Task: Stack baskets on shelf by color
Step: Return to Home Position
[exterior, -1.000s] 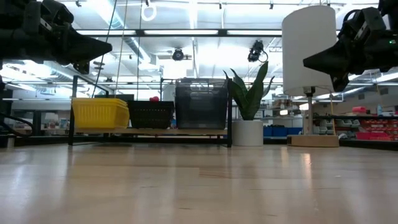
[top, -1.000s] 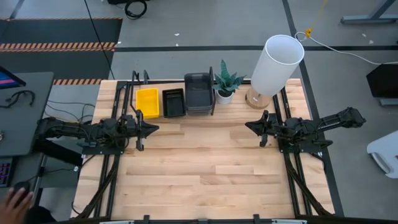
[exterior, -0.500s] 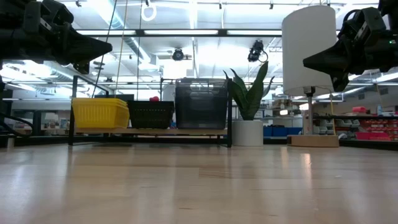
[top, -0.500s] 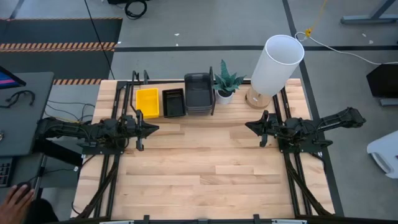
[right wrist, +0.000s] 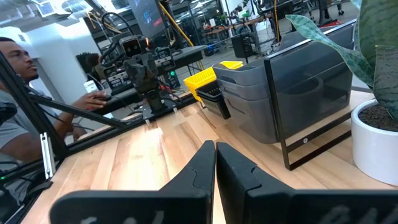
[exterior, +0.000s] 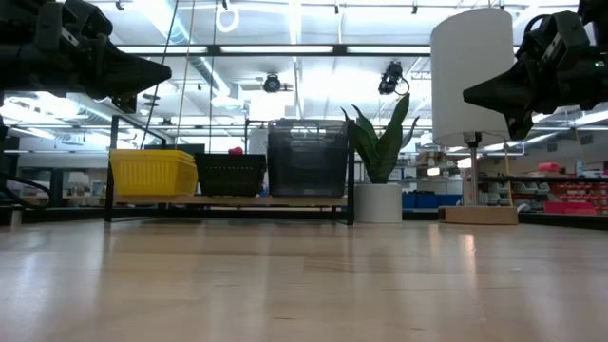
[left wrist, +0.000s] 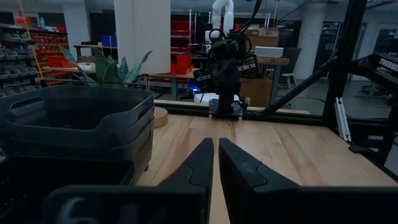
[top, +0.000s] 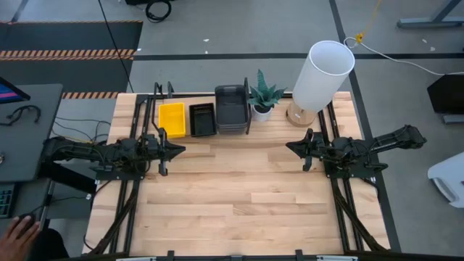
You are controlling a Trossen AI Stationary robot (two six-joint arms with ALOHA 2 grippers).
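Note:
The shelf [top: 203, 134] stands at the table's far edge. On it sit the yellow baskets [top: 172, 118] at the left, the black mesh baskets [top: 202, 119] in the middle and the stacked dark grey baskets [top: 231, 108] at the right; how many are in the yellow and black stacks I cannot tell. In the low view they show as yellow baskets [exterior: 152, 173], black baskets [exterior: 231, 175] and grey baskets [exterior: 307, 158]. My left gripper [top: 181, 150] hovers shut near the table's left side, in front of the shelf. My right gripper [top: 288, 147] hovers shut at the right, facing it. Neither touches anything.
A potted plant [top: 262, 96] stands right of the shelf, and a tall white lamp [top: 319, 76] beside it. The wooden tabletop [top: 239, 196] lies bare between and in front of the arms. A person's hand [top: 18, 232] shows off the table's near left; a person [right wrist: 22, 93] sits beyond the left side.

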